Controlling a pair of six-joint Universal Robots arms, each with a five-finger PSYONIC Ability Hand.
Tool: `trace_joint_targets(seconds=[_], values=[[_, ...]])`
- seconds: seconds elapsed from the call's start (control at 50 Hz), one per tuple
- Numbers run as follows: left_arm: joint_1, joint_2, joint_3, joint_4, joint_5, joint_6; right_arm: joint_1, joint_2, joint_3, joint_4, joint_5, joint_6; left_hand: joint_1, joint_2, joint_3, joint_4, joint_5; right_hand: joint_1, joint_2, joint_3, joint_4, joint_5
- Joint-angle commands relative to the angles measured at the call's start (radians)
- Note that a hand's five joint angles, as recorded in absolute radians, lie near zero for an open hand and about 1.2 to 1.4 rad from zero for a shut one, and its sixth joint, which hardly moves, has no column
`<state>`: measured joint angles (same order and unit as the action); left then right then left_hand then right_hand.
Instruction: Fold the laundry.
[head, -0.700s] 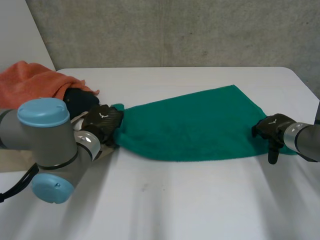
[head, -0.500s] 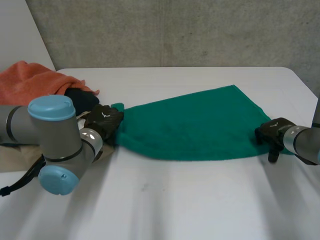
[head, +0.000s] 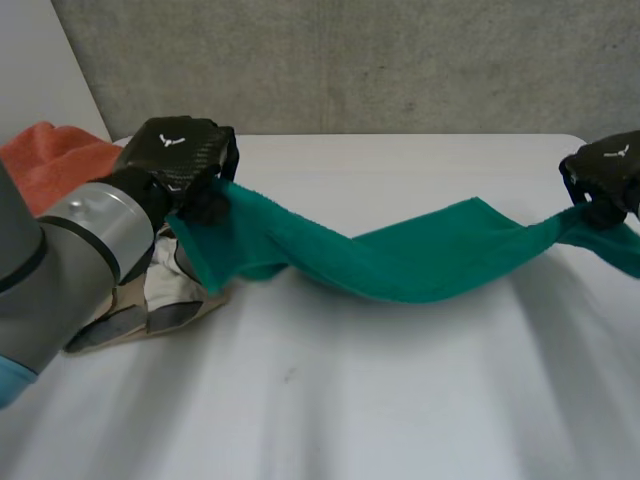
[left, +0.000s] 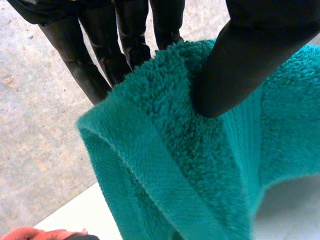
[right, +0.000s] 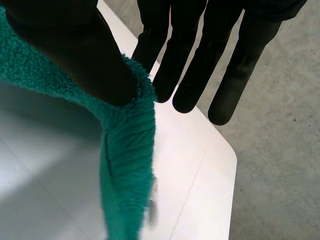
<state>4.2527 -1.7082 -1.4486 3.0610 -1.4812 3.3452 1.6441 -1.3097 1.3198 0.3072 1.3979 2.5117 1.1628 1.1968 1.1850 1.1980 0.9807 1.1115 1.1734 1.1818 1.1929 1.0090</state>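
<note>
A teal green towel (head: 400, 262) hangs stretched between my two hands above the white table (head: 330, 400), sagging in the middle where it touches the tabletop. My left hand (head: 180, 160) is raised at the towel's left end and pinches a corner between thumb and fingers; in the left wrist view the thumb (left: 240, 55) presses into the towel (left: 200, 165). My right hand (head: 605, 175) is raised at the right end, pinching the other corner; its thumb (right: 75, 50) clamps the towel's edge (right: 125, 165) against the fingers (right: 185, 60).
An orange cloth (head: 55, 160) lies at the table's far left. A beige and white garment (head: 150, 300) lies under my left arm. A grey concrete wall stands behind the table, and the table's right edge (right: 220, 190) drops to the floor.
Both hands have lifted off the table with the towel's corners. The towel has gone from lying flat to hanging between them.
</note>
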Motion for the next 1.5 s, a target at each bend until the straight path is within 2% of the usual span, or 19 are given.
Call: trace_joint_targets(seconds=[0.02,0.14,0.2,0.26,0.28,0.3,0.32,0.34,0.42,0.5,0.6,0.68,0.96,1.1,1.22,1.36,1.42,1.46,1.5], values=[[0.025,-0.226,0.14,0.022,-0.017,0.028,0.032,0.145,-0.088,0.0,0.006,0.049,0.233,0.199,0.211,0.198,0.241,0.285,0.223,0.215,0.203,0.213],[0.021,-0.554,0.428,-0.024,-0.103,0.097,0.089,0.34,-0.212,-0.016,0.154,0.085,0.233,0.199,0.211,0.198,0.241,0.285,0.223,0.215,0.203,0.213],[0.013,-0.649,0.535,-0.067,-0.123,0.114,0.123,0.389,-0.237,-0.016,0.209,0.087,0.233,0.199,0.211,0.198,0.241,0.285,0.223,0.215,0.203,0.213],[-0.004,-0.714,0.64,-0.148,-0.143,0.128,0.157,0.431,-0.252,-0.022,0.249,0.084,-0.249,-0.283,-0.271,-0.284,-0.241,0.285,0.223,0.215,0.203,0.213],[-0.011,-0.722,0.661,-0.184,-0.152,0.131,0.169,0.437,-0.251,-0.025,0.251,0.087,-0.649,-0.683,-0.671,-0.684,-0.641,0.285,0.223,0.215,0.203,0.213],[-0.014,-0.72,0.665,-0.203,-0.157,0.134,0.175,0.435,-0.249,-0.027,0.253,0.087,-0.833,-0.867,-0.855,-0.868,-0.825,0.285,0.223,0.215,0.203,0.213],[-0.016,-0.716,0.665,-0.217,-0.162,0.137,0.18,0.435,-0.248,-0.028,0.253,0.087,-0.969,-1.003,-0.991,-1.004,-0.961,0.285,0.223,0.215,0.203,0.213],[-0.019,-0.709,0.659,-0.226,-0.168,0.138,0.184,0.435,-0.244,-0.028,0.251,0.087,-0.988,-1.022,-1.011,-1.023,-0.981,0.285,0.223,0.215,0.203,0.213],[-0.017,-0.633,0.568,-0.216,-0.183,0.149,0.192,0.432,-0.22,-0.031,0.251,0.079,-0.988,-1.022,-1.011,-1.023,-0.981,0.285,0.223,0.215,0.203,0.213],[-0.013,-0.51,0.395,-0.16,-0.156,0.177,0.192,0.422,-0.195,-0.033,0.245,0.069,-0.906,-0.939,-0.928,-0.941,-0.898,0.285,0.223,0.215,0.203,0.213],[-0.024,-0.378,0.153,-0.055,-0.107,0.261,0.183,0.409,-0.156,-0.04,0.228,0.047,-0.844,-0.878,-0.866,-0.879,-0.836,0.285,0.223,0.215,0.203,0.213],[-0.036,-0.366,0.067,-0.002,-0.091,0.33,0.177,0.405,-0.139,-0.048,0.214,0.035,-0.797,-0.831,-0.819,-0.832,-0.789,0.285,0.223,0.215,0.203,0.213],[-0.036,-0.536,0.177,0.021,-0.139,0.382,0.175,0.405,-0.096,-0.046,0.213,0.021,-0.785,-0.819,-0.807,-0.82,-0.777,0.285,0.223,0.215,0.203,0.213],[-0.054,-0.53,0.192,0.021,-0.134,0.373,0.154,0.399,-0.077,-0.045,0.211,0.004,-0.442,-0.476,-0.464,-0.477,-0.434,0.285,0.223,0.215,0.203,0.213],[-0.088,-0.447,0.163,0.018,-0.113,0.329,0.131,0.379,-0.051,-0.048,0.187,-0.016,-0.608,-0.642,-0.631,-0.644,-0.601,0.285,0.223,0.215,0.203,0.213],[-0.097,-0.479,0.192,0.019,-0.125,0.324,0.128,0.369,-0.04,-0.043,0.156,-0.019,-0.574,-0.608,-0.596,-0.609,-0.566,0.285,0.223,0.215,0.203,0.213],[-0.088,-0.516,0.227,0.009,-0.125,0.333,0.131,0.366,-0.039,-0.043,0.156,-0.016,-0.392,-0.426,-0.415,-0.427,-0.385,0.285,0.223,0.215,0.203,0.213],[-0.083,-0.541,0.252,-0.004,-0.12,0.329,0.131,0.368,-0.039,-0.043,0.156,-0.019,-0.103,-0.137,-0.125,-0.138,-0.095,0.285,0.223,0.215,0.203,0.213],[-0.08,-0.559,0.27,-0.008,-0.116,0.327,0.129,0.366,-0.039,-0.043,0.156,-0.019,0.036,0.002,0.014,0.001,0.044,0.285,0.223,0.215,0.203,0.213]])
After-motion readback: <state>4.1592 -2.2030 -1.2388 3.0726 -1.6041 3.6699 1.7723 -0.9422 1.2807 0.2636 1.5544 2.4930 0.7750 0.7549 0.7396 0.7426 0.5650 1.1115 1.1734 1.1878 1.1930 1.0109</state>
